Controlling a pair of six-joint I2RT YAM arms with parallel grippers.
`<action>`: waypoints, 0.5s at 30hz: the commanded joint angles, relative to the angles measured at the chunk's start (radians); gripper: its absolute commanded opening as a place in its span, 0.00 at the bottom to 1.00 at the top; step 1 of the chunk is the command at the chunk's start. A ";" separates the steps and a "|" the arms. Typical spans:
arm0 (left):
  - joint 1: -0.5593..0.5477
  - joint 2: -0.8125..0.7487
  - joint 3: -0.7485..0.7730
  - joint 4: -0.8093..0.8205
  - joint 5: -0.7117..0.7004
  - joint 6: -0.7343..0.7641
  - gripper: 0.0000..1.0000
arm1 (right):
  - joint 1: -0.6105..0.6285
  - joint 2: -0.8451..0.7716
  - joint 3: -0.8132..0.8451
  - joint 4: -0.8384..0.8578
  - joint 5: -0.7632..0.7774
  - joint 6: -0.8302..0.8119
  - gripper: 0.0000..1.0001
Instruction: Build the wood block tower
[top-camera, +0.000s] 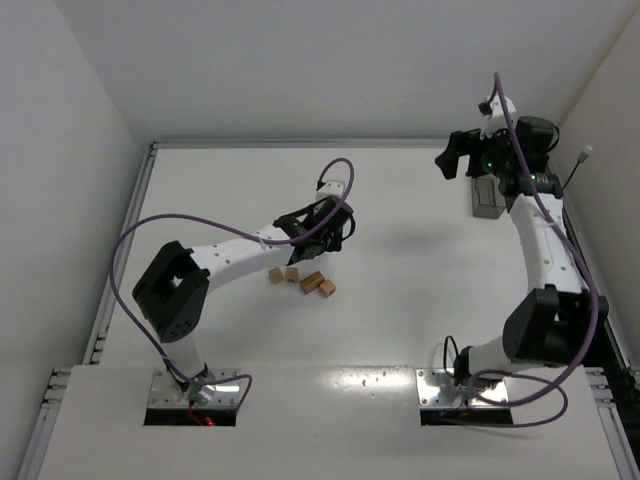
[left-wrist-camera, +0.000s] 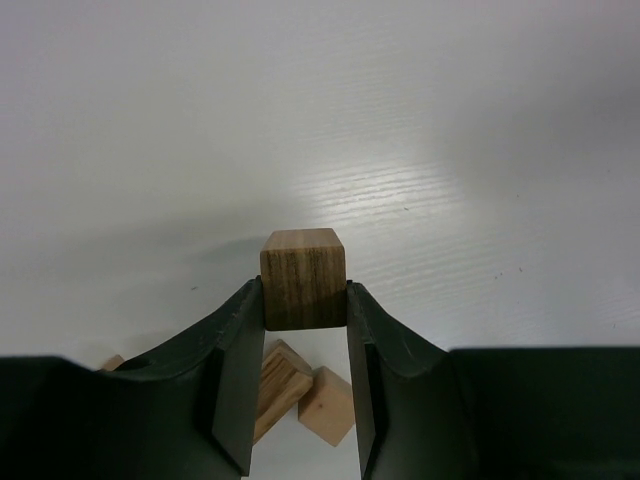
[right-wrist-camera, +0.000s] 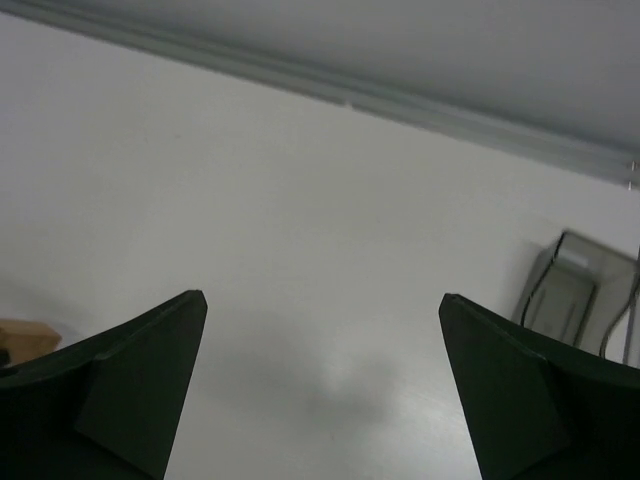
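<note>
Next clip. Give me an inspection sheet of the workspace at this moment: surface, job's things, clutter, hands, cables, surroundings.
Surface: white table, a few small dark specks.
Job's things: four loose wood blocks lying close together on the table beside the left arm; one more cube held in the left hand; nothing stacked yet.
Clutter: grey bin at the far right.
Hands: left hand shut on the cube, near the loose blocks; right hand open, empty, raised near the bin.
Cables: purple cables loop along both arms.
Surroundings: white walls; metal rails along the table's edges; a thin black stalk with a white tip at the right.
</note>
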 joint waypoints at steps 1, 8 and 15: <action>0.002 0.017 0.018 -0.016 -0.074 -0.111 0.00 | -0.013 0.116 0.130 -0.160 -0.095 0.040 1.00; 0.002 0.058 0.049 -0.053 -0.104 -0.174 0.00 | 0.048 0.132 0.169 -0.202 0.169 0.033 1.00; 0.033 0.122 0.076 -0.053 -0.104 -0.192 0.00 | 0.058 0.057 0.062 -0.122 0.245 0.061 1.00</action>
